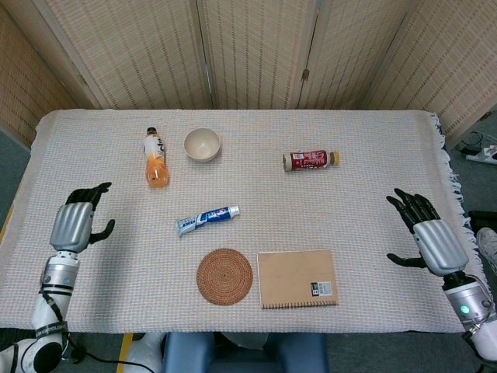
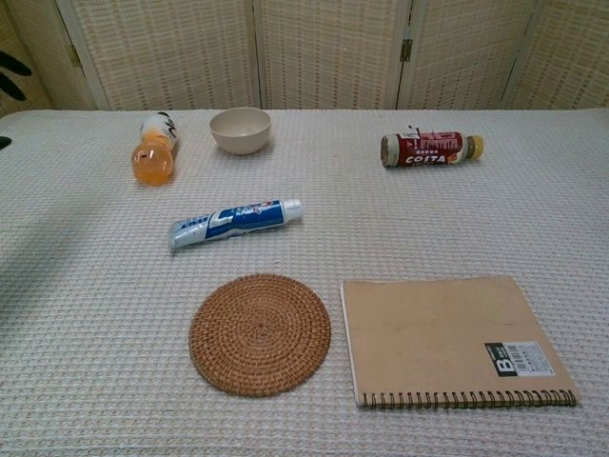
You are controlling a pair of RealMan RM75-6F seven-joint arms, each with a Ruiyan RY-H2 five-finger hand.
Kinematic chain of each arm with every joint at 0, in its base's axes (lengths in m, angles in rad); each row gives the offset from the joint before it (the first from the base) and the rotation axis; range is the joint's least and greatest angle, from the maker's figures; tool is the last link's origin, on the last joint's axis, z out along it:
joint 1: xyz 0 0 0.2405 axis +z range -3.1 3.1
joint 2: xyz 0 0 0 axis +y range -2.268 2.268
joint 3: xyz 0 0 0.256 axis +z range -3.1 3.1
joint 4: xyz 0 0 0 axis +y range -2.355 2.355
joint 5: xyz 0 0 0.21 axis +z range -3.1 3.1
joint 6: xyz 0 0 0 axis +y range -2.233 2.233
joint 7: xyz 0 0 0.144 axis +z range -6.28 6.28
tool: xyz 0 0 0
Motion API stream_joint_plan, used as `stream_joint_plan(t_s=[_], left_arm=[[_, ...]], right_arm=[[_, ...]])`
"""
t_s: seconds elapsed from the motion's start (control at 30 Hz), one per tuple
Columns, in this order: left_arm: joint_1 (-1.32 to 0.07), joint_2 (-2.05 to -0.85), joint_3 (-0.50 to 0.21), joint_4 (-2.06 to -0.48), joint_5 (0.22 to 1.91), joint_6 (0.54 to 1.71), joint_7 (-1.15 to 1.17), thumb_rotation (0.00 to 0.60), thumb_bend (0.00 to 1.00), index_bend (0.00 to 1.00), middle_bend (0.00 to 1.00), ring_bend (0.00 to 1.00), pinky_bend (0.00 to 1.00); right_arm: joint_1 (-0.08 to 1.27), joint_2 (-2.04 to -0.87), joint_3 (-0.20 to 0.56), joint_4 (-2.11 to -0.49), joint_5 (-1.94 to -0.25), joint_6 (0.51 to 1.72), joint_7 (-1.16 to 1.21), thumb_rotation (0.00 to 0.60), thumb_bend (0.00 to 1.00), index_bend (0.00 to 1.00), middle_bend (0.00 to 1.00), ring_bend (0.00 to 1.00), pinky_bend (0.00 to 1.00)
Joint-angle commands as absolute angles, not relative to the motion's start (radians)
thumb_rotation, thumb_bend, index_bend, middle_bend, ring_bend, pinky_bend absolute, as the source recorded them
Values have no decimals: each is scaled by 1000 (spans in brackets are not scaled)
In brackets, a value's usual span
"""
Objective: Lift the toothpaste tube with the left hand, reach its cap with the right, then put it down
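White letters reading "COSTA" run along the red bottle (image 2: 430, 149) lying right of the bowl (image 2: 240, 129), and a bold "B" sits on the notebook (image 2: 455, 341) label, nearer than the bowl.

The toothpaste tube (image 1: 207, 218) lies on the table (image 1: 373, 155) ahead of me, cap to the right. Nearer than it sits the round woven coaster (image 1: 224, 276), with the spiral notebook (image 1: 297, 278) just to its right. Far left lie the orange drink bottle (image 1: 156, 158) and, to its right, the bowl (image 1: 202, 144). Far right lies the Costa bottle (image 1: 310, 160). My left hand (image 1: 76, 223) is over the left edge, my right hand (image 1: 429, 238) over the right.
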State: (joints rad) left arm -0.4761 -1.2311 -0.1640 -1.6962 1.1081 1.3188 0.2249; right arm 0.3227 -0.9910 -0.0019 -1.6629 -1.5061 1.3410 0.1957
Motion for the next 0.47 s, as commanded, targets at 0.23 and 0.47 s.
stream_joint_plan(t_s=[0.23, 0.47], left_arm=[[-274, -1155, -56, -1732, 1254, 1529, 125, 600, 425, 203, 261, 226, 165], [-188, -1135, 6, -1738, 1353, 1594, 124, 600, 424, 214, 261, 227, 147]], right_arm=[[253, -995, -23, -1614, -1531, 1403, 294, 600, 172, 0, 0, 0, 0], [181, -1055, -18, -1569, -1540, 1497, 252, 600, 171, 0, 0, 0, 0]])
